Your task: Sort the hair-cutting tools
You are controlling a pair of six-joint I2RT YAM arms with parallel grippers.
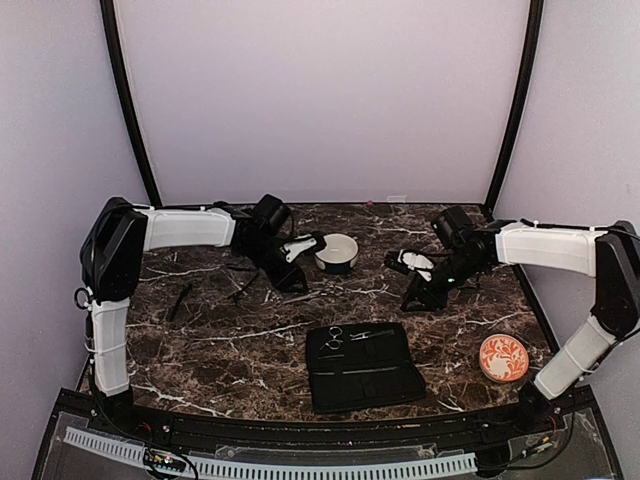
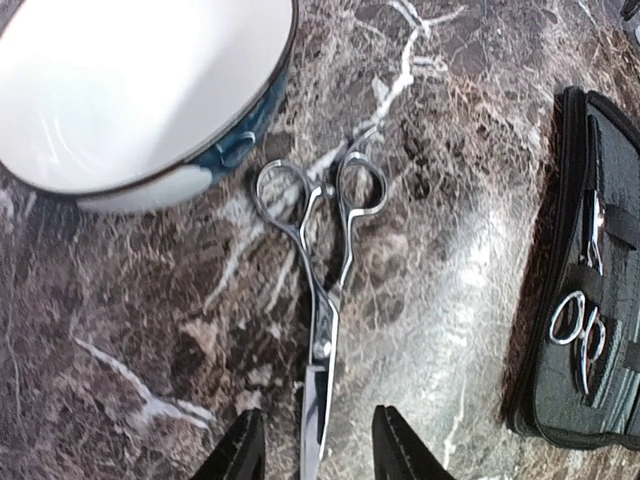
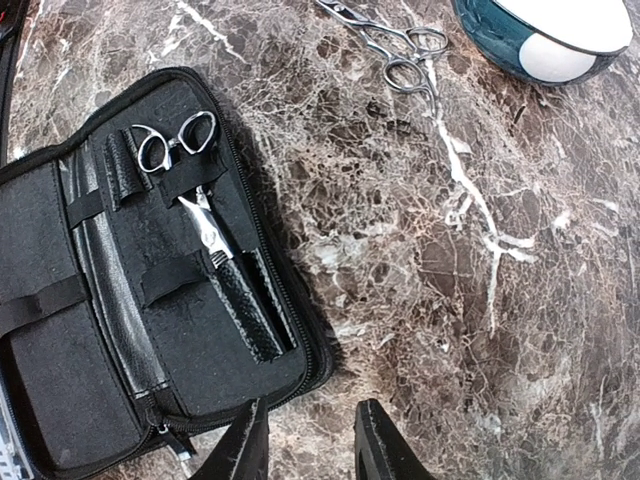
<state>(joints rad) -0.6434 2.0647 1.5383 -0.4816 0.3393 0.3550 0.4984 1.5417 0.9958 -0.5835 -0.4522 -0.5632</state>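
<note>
Partly done: one pair of scissors (image 3: pixel 185 150) sits in the case (image 3: pixel 50 370), ahead-left of the released right claw (image 3: pixel 308 445). The loose scissors (image 2: pixel 325 260) lie on the table (image 2: pixel 130 330), blade between the parted fingers of the left claw (image 2: pixel 318 450), ungrasped; a black stick (image 1: pixel 180 300) lies well aside

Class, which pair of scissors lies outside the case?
The scissors on the marble beside the white bowl; the other pair sits strapped inside the black case.

2 arms bend inward, left gripper (image 2: pixel 318 452) and right gripper (image 3: pixel 308 448) parted.

A lab booth — plain walls (image 1: pixel 320 100) enclose a marble table (image 1: pixel 230 350).
</note>
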